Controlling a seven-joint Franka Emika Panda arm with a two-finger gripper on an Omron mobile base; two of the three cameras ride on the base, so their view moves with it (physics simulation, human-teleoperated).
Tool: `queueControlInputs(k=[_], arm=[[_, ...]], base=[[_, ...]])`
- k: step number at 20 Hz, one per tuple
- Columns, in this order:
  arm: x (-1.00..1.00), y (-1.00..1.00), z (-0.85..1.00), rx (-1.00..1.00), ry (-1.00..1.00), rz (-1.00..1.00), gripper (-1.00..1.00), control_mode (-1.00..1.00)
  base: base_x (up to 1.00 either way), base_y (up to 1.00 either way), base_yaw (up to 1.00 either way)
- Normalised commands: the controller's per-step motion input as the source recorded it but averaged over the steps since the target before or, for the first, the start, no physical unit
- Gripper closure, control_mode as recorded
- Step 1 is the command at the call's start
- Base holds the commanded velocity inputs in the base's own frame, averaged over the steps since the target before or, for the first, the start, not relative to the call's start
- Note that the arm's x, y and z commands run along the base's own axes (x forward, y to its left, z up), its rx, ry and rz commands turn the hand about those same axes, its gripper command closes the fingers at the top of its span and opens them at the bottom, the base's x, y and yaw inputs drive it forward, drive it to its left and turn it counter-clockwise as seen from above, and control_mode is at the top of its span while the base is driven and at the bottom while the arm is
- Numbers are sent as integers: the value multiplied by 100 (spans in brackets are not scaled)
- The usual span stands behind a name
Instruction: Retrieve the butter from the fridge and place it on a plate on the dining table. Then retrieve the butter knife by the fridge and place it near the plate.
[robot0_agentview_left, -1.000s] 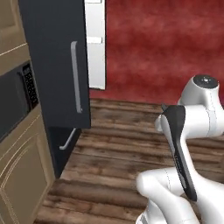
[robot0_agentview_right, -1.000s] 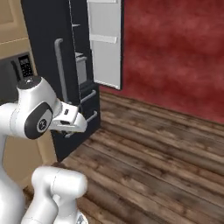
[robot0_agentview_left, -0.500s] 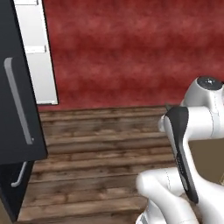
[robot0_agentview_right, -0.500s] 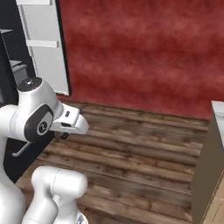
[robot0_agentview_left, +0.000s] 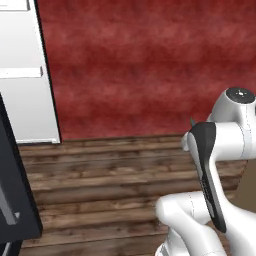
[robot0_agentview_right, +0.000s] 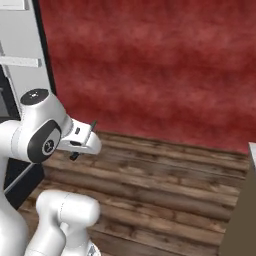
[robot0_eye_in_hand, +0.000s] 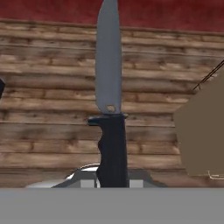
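Note:
The butter knife (robot0_eye_in_hand: 109, 87) has a black handle and a narrow grey blade, and it points away from the hand over the wooden floor. My gripper (robot0_agentview_right: 81, 143) is shut on its handle, held level in front of the arm; the blade's tip (robot0_agentview_right: 93, 124) sticks up past the hand. The fridge (robot0_agentview_left: 14, 197) is at the far left, with a black door edge and a white open door (robot0_agentview_left: 21, 75) behind it. A tan corner of the dining table's base (robot0_agentview_right: 241, 215) shows at the right edge. The butter and the plate are out of view.
A dark red wall (robot0_agentview_left: 140, 60) runs across the back. Brown plank floor (robot0_agentview_right: 160, 175) lies open between the fridge and the tan base (robot0_eye_in_hand: 203, 131).
The whole picture has swung right as the base turns: the fridge has slid to the left edge and the tan base has come in at the right. The knife stays in the gripper.

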Motion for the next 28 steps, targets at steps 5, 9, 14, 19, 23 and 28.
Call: queueControlInputs(k=[5,9,14,19,23,28], arm=[[0,0,0,0,0,0,100,100],[0,0,0,0,0,0,100,100],[0,0,0,0,0,0,100,100],[0,0,0,0,0,0,100,100],[0,0,0,0,0,0,100,100],[0,0,0,0,0,0,100,100]], base=[[100,-15,-6],[100,-6,-23],[100,-14,-33],[100,0,-51],[100,-7,-55],[96,-2,-59]])
